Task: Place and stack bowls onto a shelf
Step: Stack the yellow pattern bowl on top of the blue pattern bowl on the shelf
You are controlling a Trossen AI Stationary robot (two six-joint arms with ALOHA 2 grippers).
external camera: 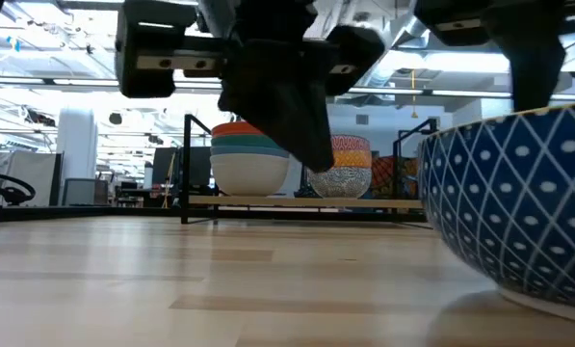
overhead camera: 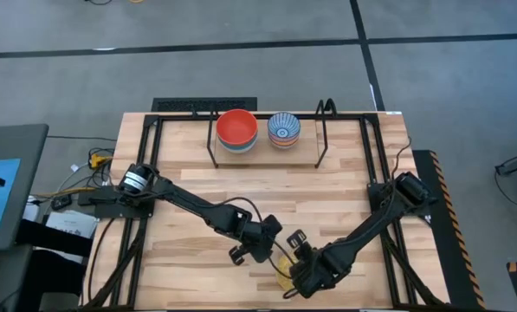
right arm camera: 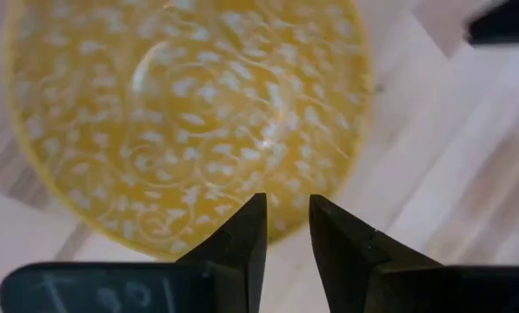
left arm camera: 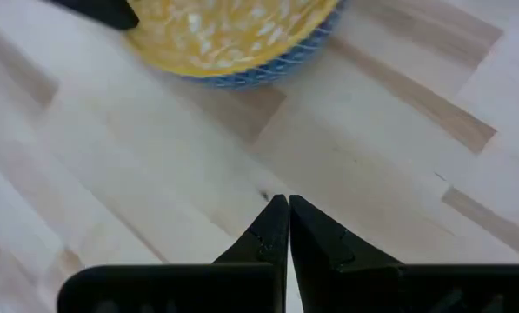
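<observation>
Yellow patterned bowl [right arm camera: 185,122] sits near the table's [overhead camera: 189,260] front edge, at about 6 o'clock, blue-diamond outside. Right gripper [right arm camera: 285,228] hovers over its rim, jaws a narrow slit apart — gripping nothing. Left gripper [left arm camera: 288,228], just beside at 9 o'clock, has its jaws pressed together, empty. Far back at 12 o'clock, the shelf [overhead camera: 267,156] carries two bowl stacks — red-topped [overhead camera: 236,128] and blue-white patterned [overhead camera: 284,128].

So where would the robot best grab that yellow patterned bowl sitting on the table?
Probably by the rim, coming from above. The yellow patterned bowl sits upright and open, so one finger could go inside the thin wall and one outside. The right gripper hovers above its edge, slightly open.
</observation>
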